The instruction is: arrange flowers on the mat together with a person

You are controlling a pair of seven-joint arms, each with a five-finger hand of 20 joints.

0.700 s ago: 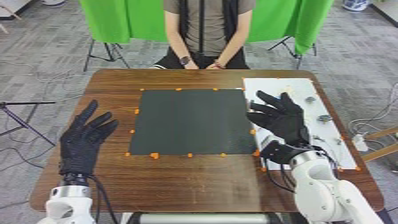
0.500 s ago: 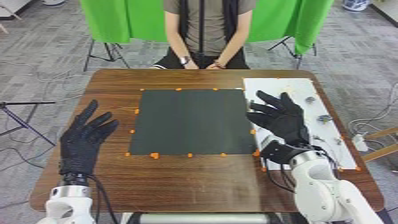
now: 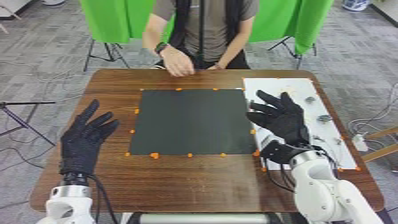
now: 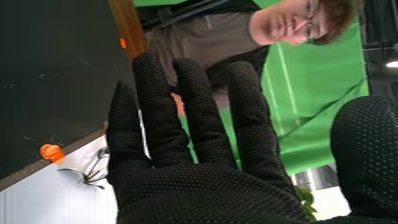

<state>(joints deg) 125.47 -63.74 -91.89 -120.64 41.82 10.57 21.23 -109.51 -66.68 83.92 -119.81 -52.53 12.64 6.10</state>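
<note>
The dark mat (image 3: 187,122) lies near the middle of the surface (image 3: 187,185). Small flowers (image 3: 324,118) lie on the white sheet (image 3: 280,84) along the right edge. The left hand (image 3: 82,145), nearly closed, is near the left edge; the right hand (image 3: 286,125), wide, overlaps the sheet's left edge.

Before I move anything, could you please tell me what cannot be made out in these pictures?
Head view: the small flowers on the white sheet are too small to identify.
Head view: part of that sheet is hidden by the right hand.
Right wrist view: the green thing is mostly covered by the right hand; I cannot tell what it is.
</note>
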